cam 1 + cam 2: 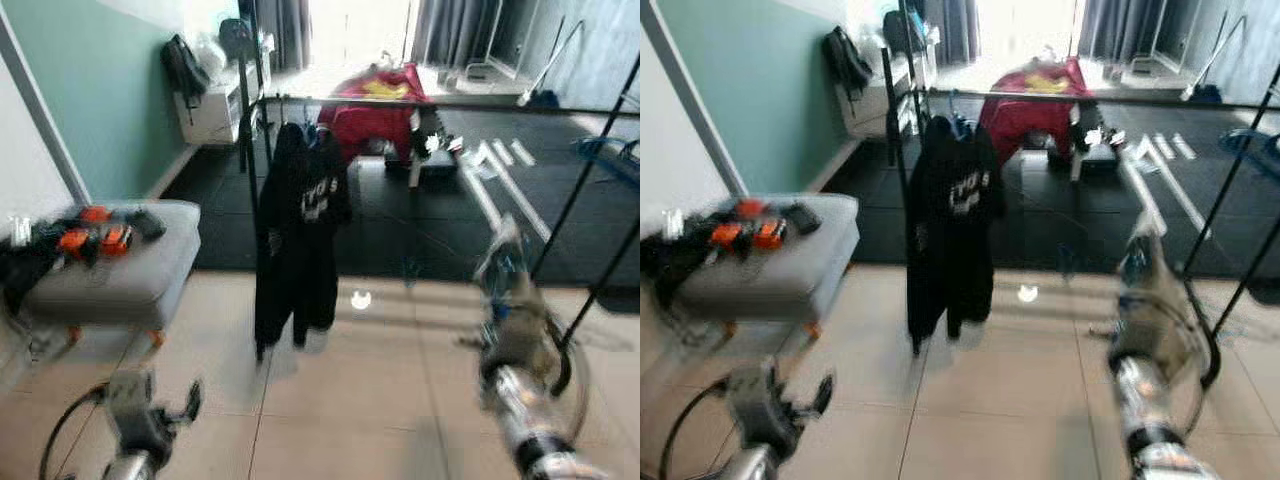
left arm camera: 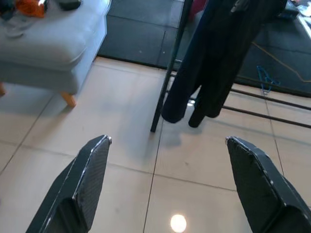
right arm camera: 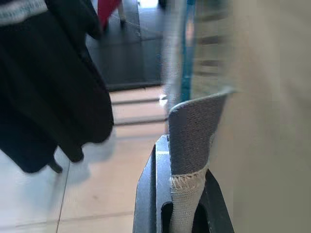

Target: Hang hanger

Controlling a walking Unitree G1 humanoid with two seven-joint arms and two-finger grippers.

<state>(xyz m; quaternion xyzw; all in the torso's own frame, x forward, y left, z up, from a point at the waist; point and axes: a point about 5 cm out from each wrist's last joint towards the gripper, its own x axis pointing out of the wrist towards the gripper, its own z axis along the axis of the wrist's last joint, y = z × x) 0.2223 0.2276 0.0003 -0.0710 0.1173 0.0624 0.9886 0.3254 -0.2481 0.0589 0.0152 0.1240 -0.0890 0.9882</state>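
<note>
A black clothes rack has its top rail running across the room ahead, with black garments hanging at its left end. My right gripper is raised in front of the rail at the right, blurred. It is shut on a grey fabric edge of a beige garment. A blue hanger shows just behind the fabric. My left gripper stays low at the left above the tiled floor, open with nothing between its fingers.
A grey ottoman with orange and black items stands at the left by the teal wall. A red bundle lies on the dark mat beyond the rack. Slanted black poles stand at the right. A blue hanger lies on the mat.
</note>
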